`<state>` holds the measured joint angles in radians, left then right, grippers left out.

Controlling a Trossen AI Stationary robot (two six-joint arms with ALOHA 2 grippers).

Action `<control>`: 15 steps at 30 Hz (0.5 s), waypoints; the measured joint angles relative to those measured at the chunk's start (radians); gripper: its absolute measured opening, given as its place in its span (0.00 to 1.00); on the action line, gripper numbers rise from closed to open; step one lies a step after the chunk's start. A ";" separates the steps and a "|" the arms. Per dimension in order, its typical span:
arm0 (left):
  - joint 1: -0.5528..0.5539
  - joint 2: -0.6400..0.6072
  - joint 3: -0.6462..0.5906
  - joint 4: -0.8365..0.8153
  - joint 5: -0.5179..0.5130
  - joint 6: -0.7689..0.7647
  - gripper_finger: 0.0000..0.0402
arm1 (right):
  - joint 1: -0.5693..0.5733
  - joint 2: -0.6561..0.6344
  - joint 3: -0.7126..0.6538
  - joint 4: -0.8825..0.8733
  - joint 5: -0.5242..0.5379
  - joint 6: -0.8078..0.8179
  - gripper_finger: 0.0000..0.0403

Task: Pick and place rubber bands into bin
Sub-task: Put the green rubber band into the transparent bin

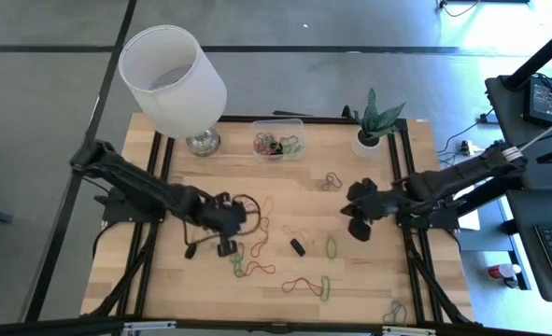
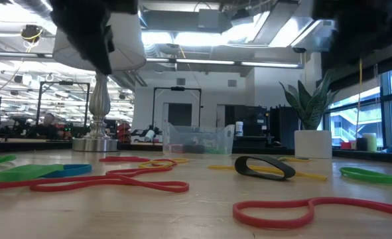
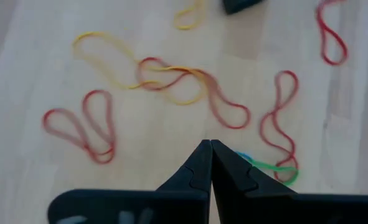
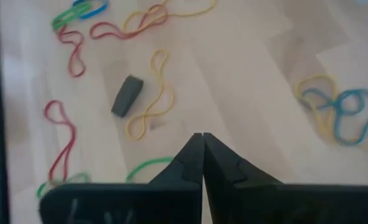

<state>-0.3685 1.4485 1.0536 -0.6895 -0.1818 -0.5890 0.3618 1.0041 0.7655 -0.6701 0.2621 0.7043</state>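
Rubber bands (image 1: 257,257) scattered over middle and lower bench (image 1: 163,289); some already in bin (image 1: 278,139), top centre. Left tool (image 1: 227,222) clenched, empty, above red-green tangle. Right tool (image 1: 358,217) clenched, empty, right of centre. Advice: open fingers first, descend over single strand, pinch low.

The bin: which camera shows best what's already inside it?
High view: it looks straight down into the bin, showing a tangle of rubber bands inside. Low view shows them only blurred through its clear side wall. Neither wrist view shows it.

Bin (image 1: 278,138) contents are a tangle of rubber bands.
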 joint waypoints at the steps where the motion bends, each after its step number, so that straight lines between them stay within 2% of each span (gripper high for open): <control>1: -0.011 0.029 0.028 -0.010 0.000 0.016 0.00 | 0.011 -0.026 -0.029 0.012 0.000 0.009 0.02; 4: -0.039 0.104 0.086 -0.017 0.002 0.061 0.00 | 0.031 -0.089 -0.106 0.045 -0.001 0.032 0.02; 9: -0.057 0.183 0.115 -0.020 0.000 0.005 0.03 | 0.044 -0.140 -0.174 0.096 -0.001 0.077 0.02; 15: -0.070 0.243 0.115 -0.050 0.023 -0.026 0.14 | 0.050 -0.150 -0.185 0.115 -0.001 0.058 0.02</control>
<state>-0.4384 1.6917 1.1683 -0.7400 -0.1592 -0.6151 0.4122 0.8539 0.5804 -0.5549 0.2612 0.7625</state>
